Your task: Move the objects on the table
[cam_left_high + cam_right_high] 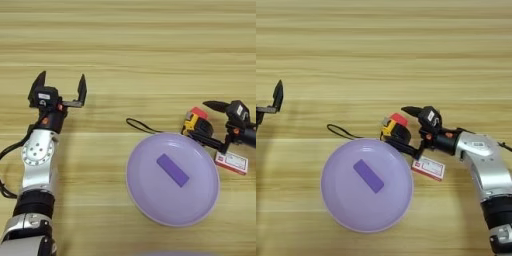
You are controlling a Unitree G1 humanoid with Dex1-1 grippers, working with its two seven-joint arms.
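While two robot arms reach over the wood-grain table point(130, 50), five small objects sit grouped toward its right side: one plate, one block, one tape measure, one cube and one card box.

One large round lilac plate point(200, 205) lies flat near the front of the table, and a single purple rectangular block point(172, 169) rests on it, turned diagonally near the plate's centre. Just past the plate's far right rim sits one yellow-black tape measure point(390, 128), its black cord point(140, 125) looping leftward across the wood. One red cube point(400, 119) touches the tape measure's far side; only its top corner shows, the rest masked by the tape measure. One red-white flat card box point(429, 168) lies just right of the plate, its upper edge partly covered by the arm above it.

At right, the right gripper point(406, 127) reaches in from the side with its fingers spread, one pointing past the cube, the other lying low along the plate's rim, the tape measure between them; whether either finger touches it cannot be made out. At left, well apart from the objects, the left gripper point(62, 86) stands with its two black fingers wide apart, holding nothing. In the right eye view only one of its fingers appears, cut off by the frame edge.
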